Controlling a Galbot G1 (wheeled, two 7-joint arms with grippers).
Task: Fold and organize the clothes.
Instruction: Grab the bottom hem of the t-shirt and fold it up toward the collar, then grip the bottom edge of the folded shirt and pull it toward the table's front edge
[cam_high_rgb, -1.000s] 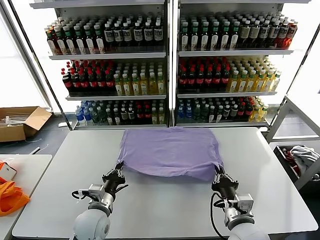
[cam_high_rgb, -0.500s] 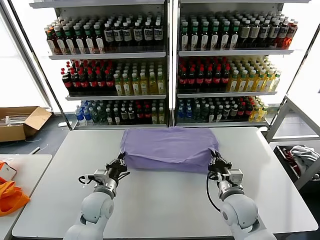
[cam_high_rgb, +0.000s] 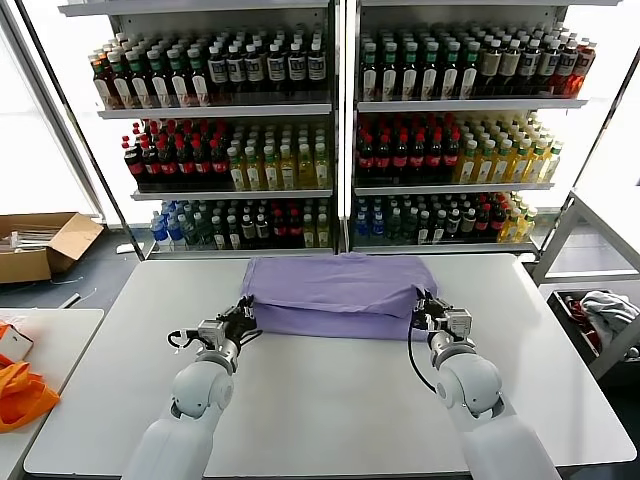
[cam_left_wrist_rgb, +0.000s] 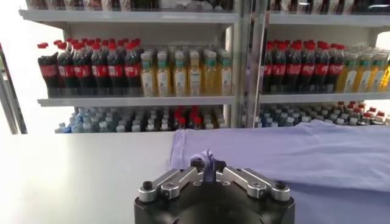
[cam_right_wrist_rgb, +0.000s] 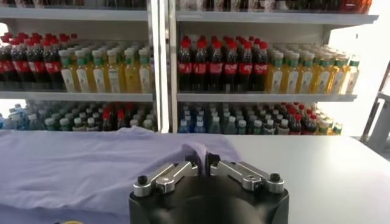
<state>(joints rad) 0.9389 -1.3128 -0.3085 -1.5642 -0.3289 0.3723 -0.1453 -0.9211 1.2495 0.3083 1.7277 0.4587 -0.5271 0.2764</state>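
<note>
The thin lavender T-shirt (cam_high_rgb: 338, 295) is lying folded on the white tabletop (cam_high_rgb: 320, 400), below the bottle-filled shelves (cam_high_rgb: 330, 130). The left pincer (cam_high_rgb: 243, 318) is pinching the shirt's near-left corner, fabric sitting between narrow jaws. The right pincer (cam_high_rgb: 424, 308) is sitting at its near-right corner, jaws slightly parted, grip unclear.

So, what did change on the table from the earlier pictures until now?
Both grippers carried the near edge of the T-shirt away from the robot, folding it over the far part. The left gripper still has a tuft of fabric between its jaws; the right gripper, at the other corner, shows a small gap between its jaws. The table and the bottle shelves stayed as they were.
</note>
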